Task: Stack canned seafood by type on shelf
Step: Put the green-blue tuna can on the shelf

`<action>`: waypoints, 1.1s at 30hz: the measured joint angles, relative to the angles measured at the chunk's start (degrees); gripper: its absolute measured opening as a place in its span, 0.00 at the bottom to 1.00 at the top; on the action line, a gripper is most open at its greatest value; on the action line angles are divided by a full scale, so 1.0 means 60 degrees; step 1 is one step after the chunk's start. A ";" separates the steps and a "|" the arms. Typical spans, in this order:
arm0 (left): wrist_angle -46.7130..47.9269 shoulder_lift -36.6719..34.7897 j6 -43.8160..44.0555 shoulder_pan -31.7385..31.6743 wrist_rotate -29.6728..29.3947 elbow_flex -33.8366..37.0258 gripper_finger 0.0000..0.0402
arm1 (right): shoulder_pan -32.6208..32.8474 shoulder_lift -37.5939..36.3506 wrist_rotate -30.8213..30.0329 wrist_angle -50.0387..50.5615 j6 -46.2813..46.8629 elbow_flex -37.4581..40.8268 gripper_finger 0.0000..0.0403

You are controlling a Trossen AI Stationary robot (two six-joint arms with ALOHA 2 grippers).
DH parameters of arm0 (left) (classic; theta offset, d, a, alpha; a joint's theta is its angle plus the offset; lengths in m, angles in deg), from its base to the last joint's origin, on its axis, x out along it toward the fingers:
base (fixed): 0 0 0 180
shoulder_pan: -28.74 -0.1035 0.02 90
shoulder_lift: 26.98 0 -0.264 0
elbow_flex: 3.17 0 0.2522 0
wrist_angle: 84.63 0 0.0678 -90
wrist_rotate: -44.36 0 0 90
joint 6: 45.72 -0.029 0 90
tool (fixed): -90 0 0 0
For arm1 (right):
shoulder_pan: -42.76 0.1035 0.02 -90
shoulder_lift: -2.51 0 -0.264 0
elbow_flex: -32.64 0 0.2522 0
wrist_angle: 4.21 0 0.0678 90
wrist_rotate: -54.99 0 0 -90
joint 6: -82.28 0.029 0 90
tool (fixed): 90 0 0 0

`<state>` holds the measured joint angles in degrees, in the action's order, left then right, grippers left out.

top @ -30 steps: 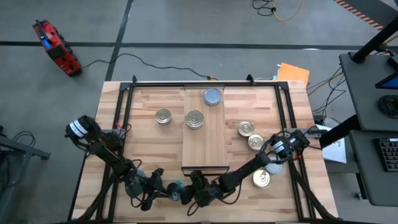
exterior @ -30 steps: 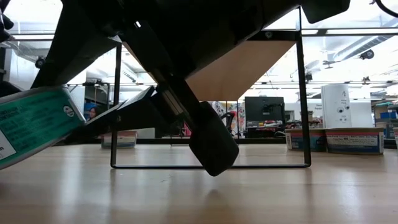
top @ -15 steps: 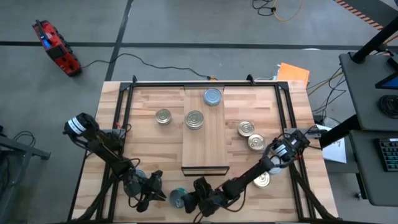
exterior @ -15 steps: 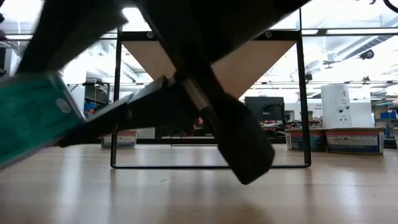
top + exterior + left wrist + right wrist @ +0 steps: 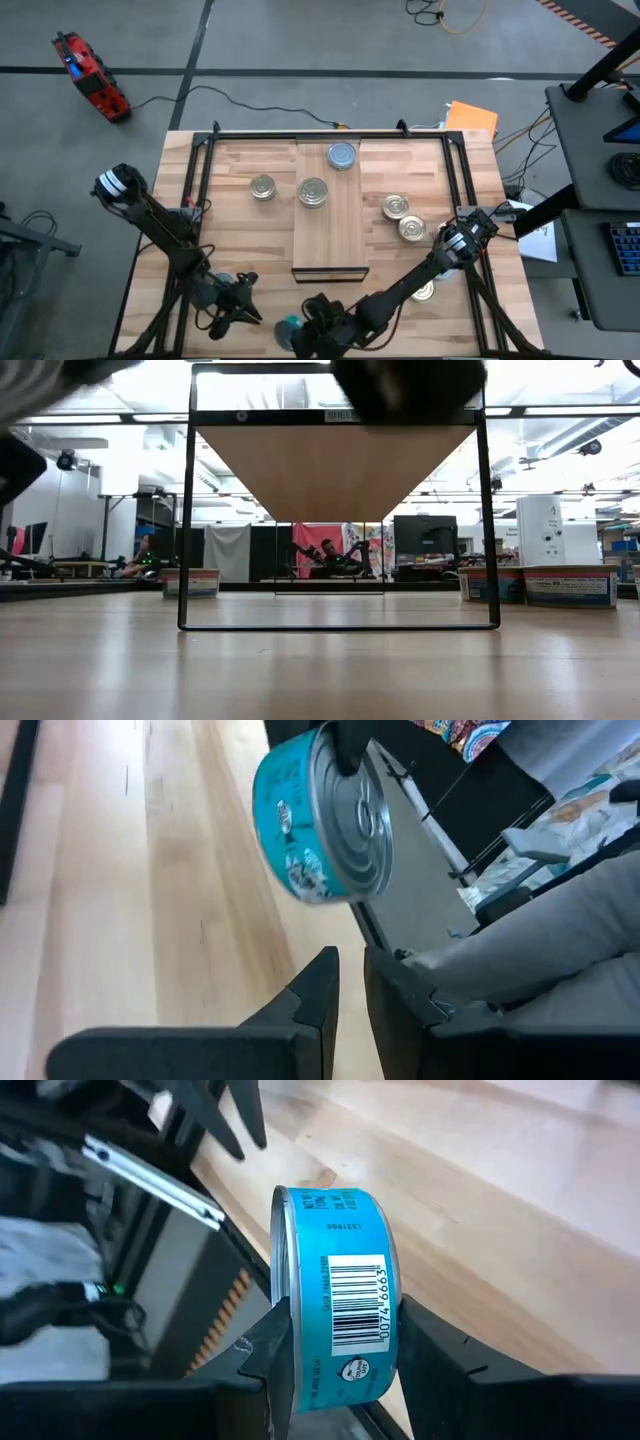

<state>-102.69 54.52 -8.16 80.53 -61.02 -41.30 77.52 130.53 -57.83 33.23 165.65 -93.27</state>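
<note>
Gripping a teal-labelled tin [image 5: 335, 1320] across its flat faces, the right tool [image 5: 335, 1365] hangs over the table's [image 5: 240, 225] near edge, roughly in front of the shelf's [image 5: 328, 225] dark front end. Its two fingers are partly closed on the can, one pad on the lid and one on the base, so the tin sits on edge with its barcode showing. The left wrist view shows the same tin [image 5: 318, 815] from the side, ringed silver top facing that camera and tilted well off level.

The left tool [image 5: 243, 296] waits near the table's front-left corner, fingers pressed together and holding nothing.

On the shelf, which runs from the far edge toward the near edge down the table's middle, a pale blue-topped tin [image 5: 342, 155] stands at the far end and a gold-ringed tin [image 5: 313, 192] sits just nearer. Another gold tin [image 5: 263, 187] rests on the table just left of the shelf; two more [image 5: 396, 207] [image 5: 411, 228] lie to its right, and one [image 5: 424, 290] is partly hidden under the right arm.

The step in hand looks like carrying a picked tin toward the shelf. Next, the tin needs turning flat, lid up, then lowering squarely onto the matching type's stack. Which stack matches I cannot tell for certain.
</note>
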 joint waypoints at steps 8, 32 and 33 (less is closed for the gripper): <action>0.0829 -0.1060 -0.0266 0.0004 0.0024 -0.0042 0.09 | -0.0074 -0.0018 0.0209 0.4263 -0.0265 -0.2742 0.32; 0.1347 -0.2109 0.0237 -0.0051 -0.0528 -0.0053 0.09 | -0.2889 -0.2882 0.0228 0.6982 -0.3323 -0.3724 0.32; 0.1423 -0.2187 0.0301 -0.0051 -0.0678 -0.0053 0.09 | -0.3079 -0.2971 0.0360 0.7294 -0.3536 -0.3724 0.32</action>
<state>-94.16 41.39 -6.35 80.22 -65.09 -41.62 59.05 112.71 -55.67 76.99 144.43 -115.61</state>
